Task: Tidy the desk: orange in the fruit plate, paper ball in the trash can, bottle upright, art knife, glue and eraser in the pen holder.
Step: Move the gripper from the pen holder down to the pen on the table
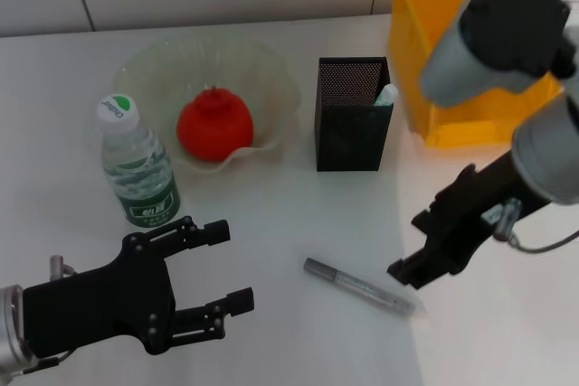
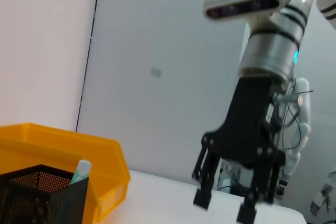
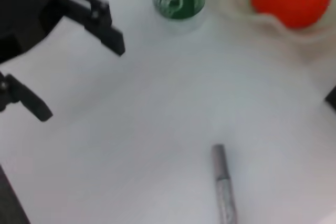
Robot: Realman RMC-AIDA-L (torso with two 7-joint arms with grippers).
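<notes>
On the white desk (image 1: pixel 271 241), most of the tidying looks done. The orange (image 1: pixel 213 126) sits in the fruit plate (image 1: pixel 271 79), the bottle (image 1: pixel 137 164) stands upright just beside the plate's near-left rim, and a white-green tube (image 1: pixel 386 95), probably the glue, pokes out of the pen holder (image 1: pixel 351 115). The trash can (image 1: pixel 434 42) is at the back right, just beside the holder; its inside is hidden by the right arm, so I can't tell if the paper ball is in there. No eraser is visible on the desk.

What's left out is the art knife (image 1: pixel 360 286), a slim grey stick lying flat in front of the holder, between the two arms.

The right gripper (image 1: pixel 432 250) hangs just right of the knife's far end, well above the desk, tilted down toward it, presumably lining up for a pick. Its fingers (image 2: pixel 202 198) are spread apart with nothing between them. The right wrist view looks straight down at the knife, which fits that reading.

The left gripper (image 1: pixel 226 273) is at the near-left, in front of the bottle, spread wide and empty. It's likely parked clear so the right arm has room.

The knife lies flat and thin, so the pinch will need to come down low across its width.
</notes>
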